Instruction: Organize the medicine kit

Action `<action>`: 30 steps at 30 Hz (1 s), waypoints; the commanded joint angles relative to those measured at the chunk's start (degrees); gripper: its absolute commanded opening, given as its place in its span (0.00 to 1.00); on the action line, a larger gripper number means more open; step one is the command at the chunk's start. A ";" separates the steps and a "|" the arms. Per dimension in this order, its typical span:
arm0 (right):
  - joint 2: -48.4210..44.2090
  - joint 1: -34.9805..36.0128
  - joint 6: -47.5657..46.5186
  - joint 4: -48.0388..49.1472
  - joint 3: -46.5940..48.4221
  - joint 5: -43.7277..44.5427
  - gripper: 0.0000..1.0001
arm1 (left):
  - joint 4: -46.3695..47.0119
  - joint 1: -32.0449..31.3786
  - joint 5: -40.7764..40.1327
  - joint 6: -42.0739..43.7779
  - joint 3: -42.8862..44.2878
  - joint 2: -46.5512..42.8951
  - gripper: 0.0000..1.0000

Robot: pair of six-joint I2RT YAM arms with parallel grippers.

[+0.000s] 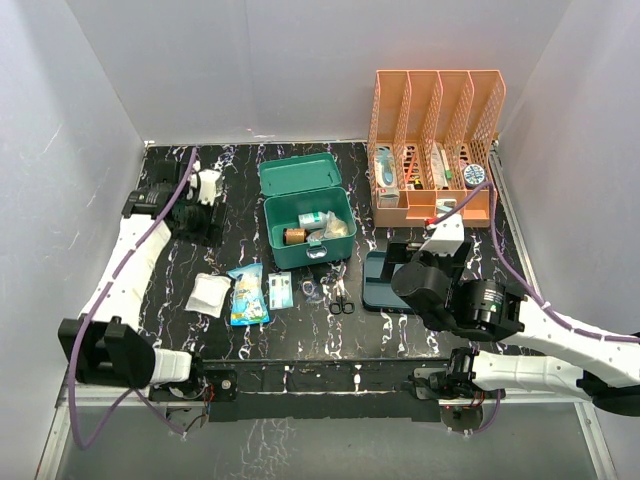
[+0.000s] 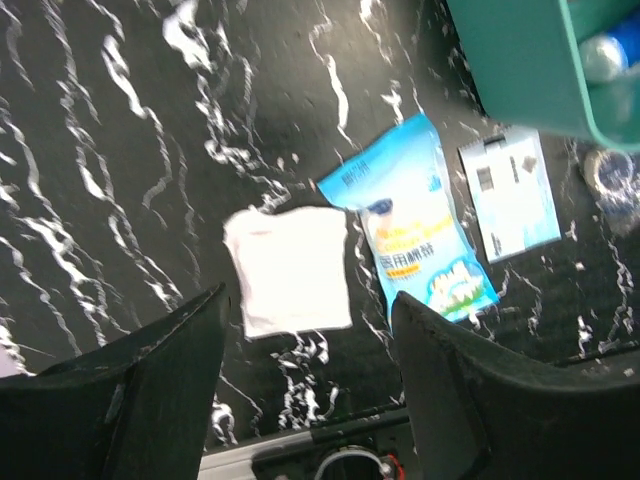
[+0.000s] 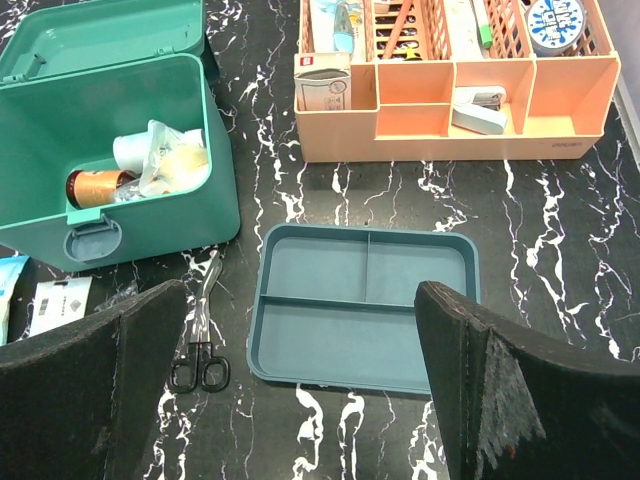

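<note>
Little is packed in the open teal-green plastic medicine kit (image 1: 310,256); flat blue packets (image 1: 248,295) are left out. The left gripper (image 2: 308,300) and right gripper (image 3: 300,290) are spread.

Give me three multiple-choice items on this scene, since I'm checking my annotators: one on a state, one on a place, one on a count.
1. The medicine kit is: A open, B latched shut, C upside down.
2. The scissors lie: A inside the kit, B on the table left of the tray, C in the rack.
3. The tray's compartments number: A two, B three, C five.
Key: 1 A, its lid is folded back; 2 B, they lie flat beside the tray's left rim; 3 B, two small, one long.
</note>
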 commanded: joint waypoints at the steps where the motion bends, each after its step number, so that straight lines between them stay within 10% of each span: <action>1: -0.14 0.18 0.46 3.62 -1.65 0.22 0.98 | -1.78 0.53 5.31 -4.08 -7.59 -5.76 0.63; 30: -1.01 0.18 5.87 0.08 -3.10 1.64 0.98 | 13.90 -12.54 -2.22 -23.52 -20.20 13.36 0.60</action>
